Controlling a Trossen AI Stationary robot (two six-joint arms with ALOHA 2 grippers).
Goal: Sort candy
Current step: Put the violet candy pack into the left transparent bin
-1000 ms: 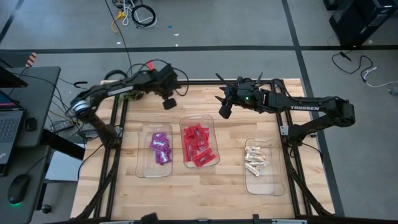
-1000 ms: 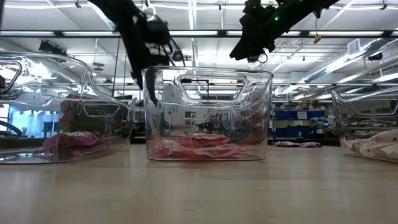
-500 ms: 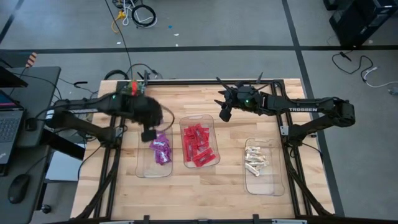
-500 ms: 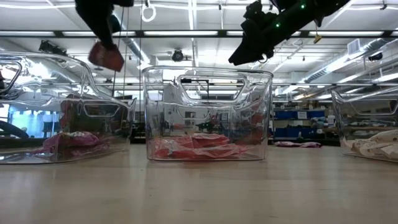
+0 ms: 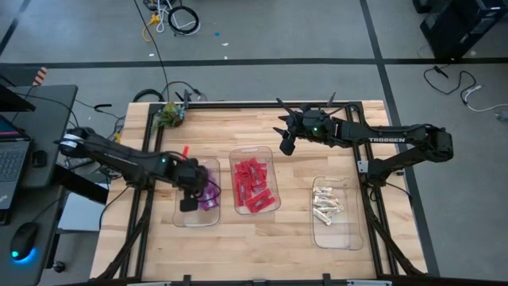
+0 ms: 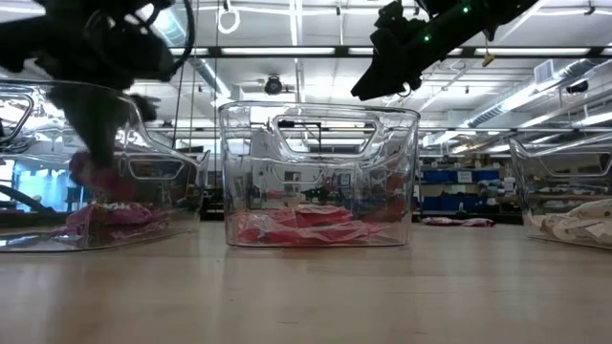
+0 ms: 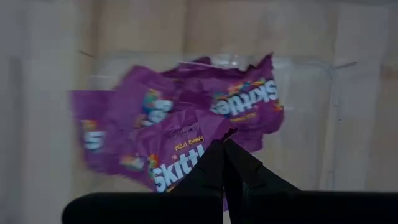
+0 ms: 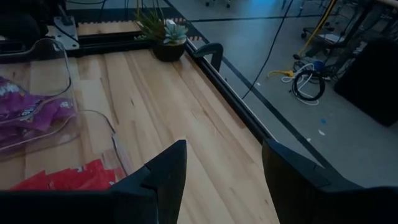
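Three clear bins stand on the table. The left bin [image 5: 181,208] holds purple packets [image 7: 242,106]. The middle bin [image 5: 254,152] holds red packets [image 5: 252,187], and the right bin [image 5: 349,230] holds cream wrapped pieces [image 5: 325,205]. My left gripper [image 5: 189,200] reaches down into the left bin, shut on a purple packet [image 7: 177,158], just above the pile; it shows blurred in the low view [image 6: 96,167]. My right gripper [image 5: 286,144] hovers open, high above the far part of the table beyond the middle bin [image 6: 382,81]. My left gripper pinches one purple packet between its two fingertips [image 7: 214,163] at an edge of the wrapper [image 7: 208,134]. It comes from above, pointing down. The packet hangs below the fingers, over the other purple packets in the left bin; whether it touches them I cannot tell.
A small potted plant [image 5: 168,116] stands at the table's far left corner. Bare wood lies along the near edge [image 5: 262,250] and between the middle and right bins. A black frame rail runs round the table [image 5: 238,104]. A desk with a laptop stands left of the table.
My left gripper has swung from the far side of the table toward the near edge and left, carrying the purple packet. It has come down from above bin height into the left bin. My right gripper has kept still and open.
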